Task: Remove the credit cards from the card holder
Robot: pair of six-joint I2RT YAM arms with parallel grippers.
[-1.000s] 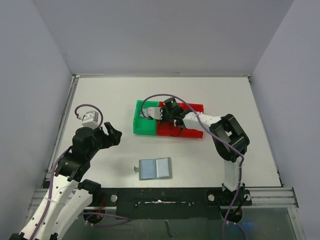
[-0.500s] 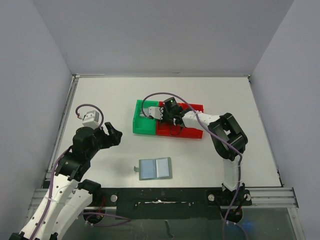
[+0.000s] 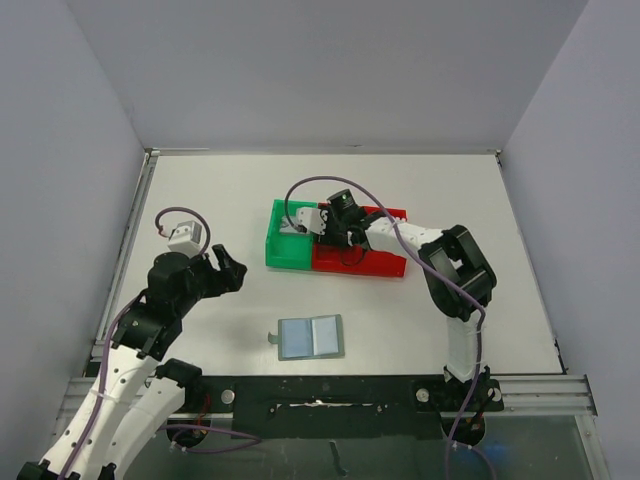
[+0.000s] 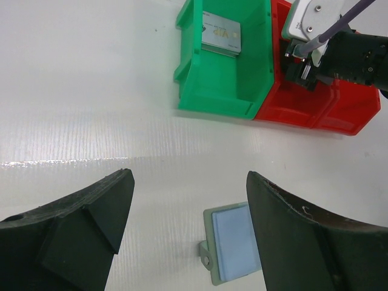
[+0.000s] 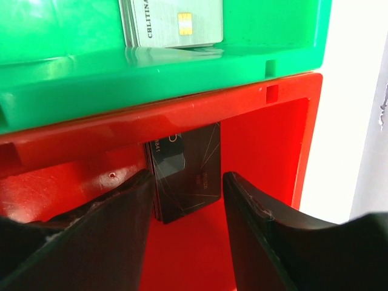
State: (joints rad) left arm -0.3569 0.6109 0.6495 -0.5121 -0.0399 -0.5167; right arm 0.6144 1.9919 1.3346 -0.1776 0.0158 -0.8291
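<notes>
The card holder point(image 3: 311, 337) lies open on the table near the front, pale blue-grey, strap tab on its left edge; no card shows on its panels. In the left wrist view the card holder point(image 4: 233, 247) is partly behind my right finger. A silver credit card point(image 5: 173, 23) lies in the green bin point(image 3: 290, 250), also seen in the left wrist view point(image 4: 221, 35). A stack of black cards point(image 5: 185, 173) lies in the red bin point(image 3: 380, 262). My right gripper point(image 5: 188, 179) is open above the black stack, inside the red bin point(image 3: 328, 232). My left gripper point(image 3: 228, 270) is open and empty above bare table point(image 4: 189, 177).
The green bin point(image 4: 221, 79) and red bin point(image 4: 303, 103) stand joined at mid-table. The right arm's elbow point(image 3: 460, 270) rises right of the bins. Grey walls close the table on the left, right and far sides. A black rail runs along the near edge.
My right wrist has turned slightly over the bins. My left arm has shifted only slightly. The holder has not moved.
</notes>
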